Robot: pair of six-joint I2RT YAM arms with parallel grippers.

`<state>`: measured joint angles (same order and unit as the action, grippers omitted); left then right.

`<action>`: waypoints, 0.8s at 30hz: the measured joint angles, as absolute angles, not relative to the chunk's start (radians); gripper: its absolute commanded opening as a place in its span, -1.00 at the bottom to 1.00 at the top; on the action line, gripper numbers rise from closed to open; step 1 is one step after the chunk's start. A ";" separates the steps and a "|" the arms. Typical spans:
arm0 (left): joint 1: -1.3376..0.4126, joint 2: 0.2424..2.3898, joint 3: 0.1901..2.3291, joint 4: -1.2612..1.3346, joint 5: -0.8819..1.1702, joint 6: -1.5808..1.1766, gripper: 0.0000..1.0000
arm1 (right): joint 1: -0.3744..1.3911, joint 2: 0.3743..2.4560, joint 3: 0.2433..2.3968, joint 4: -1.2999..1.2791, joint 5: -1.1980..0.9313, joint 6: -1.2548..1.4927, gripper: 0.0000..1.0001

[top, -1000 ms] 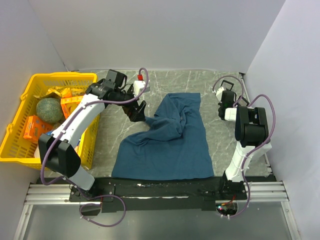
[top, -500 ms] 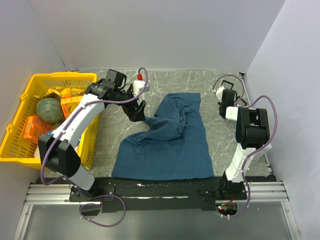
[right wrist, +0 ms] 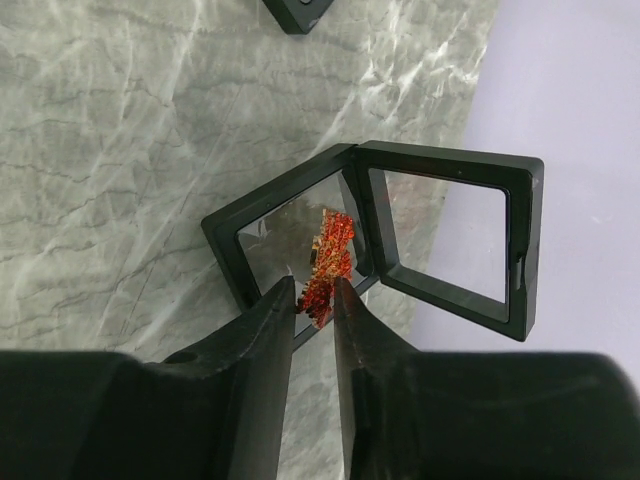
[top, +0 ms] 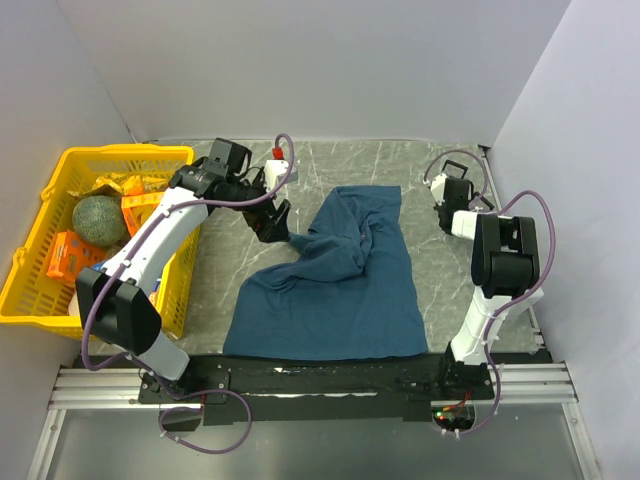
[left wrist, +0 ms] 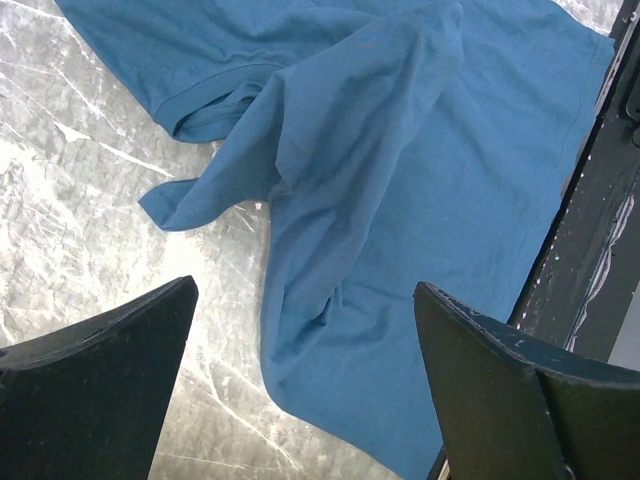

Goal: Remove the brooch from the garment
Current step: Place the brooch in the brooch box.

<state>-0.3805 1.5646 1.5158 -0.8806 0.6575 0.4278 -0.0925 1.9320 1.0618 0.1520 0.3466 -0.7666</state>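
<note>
The right claw (right wrist: pixel 315 292) has its two black fingers (right wrist: pixel 250 380) drawn narrow, and the lower end of the brooch (right wrist: pixel 328 255) sits in the slit between their tips. Whether they press on it or only flank it cannot be told. The brooch is a small, ragged, orange-red piece with a bright glittering surface, longer than it is wide. It stands over the clear pane of an open black case (right wrist: pixel 445 163), whose two square frames are hinged side by side on the grey marbled table (right wrist: pixel 120 150). A black corner of some other item (right wrist: pixel 295 12) shows at the far edge of that view.

Seen from above, this claw (top: pixel 447 197) is at the far right of the table, well apart from the garment (top: pixel 340 280). The garment is a dark teal-blue T-shirt in the middle, rumpled and folded over itself at its far end and spread flatter toward the near edge.

The left claw (top: pixel 272 225) is spread wide and grips nothing. It hangs over the garment's far left edge, where a loose flap of cloth (left wrist: pixel 190 205) lies on the marble.

Left of it stands a yellow basket (top: pixel 30 270) holding a green round fruit (top: pixel 98 220) and orange packs (top: pixel 70 255). Their print is too small to read.
</note>
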 measured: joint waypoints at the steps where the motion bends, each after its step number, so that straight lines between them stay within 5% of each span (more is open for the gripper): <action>1: -0.381 1.565 1.516 -0.881 0.658 0.428 0.92 | -0.093 1.932 1.067 0.144 0.345 -0.764 -0.39; 24: -0.369 1.564 1.516 -0.881 0.659 0.427 0.92 | -0.102 1.903 1.123 -0.017 0.241 -0.710 -0.40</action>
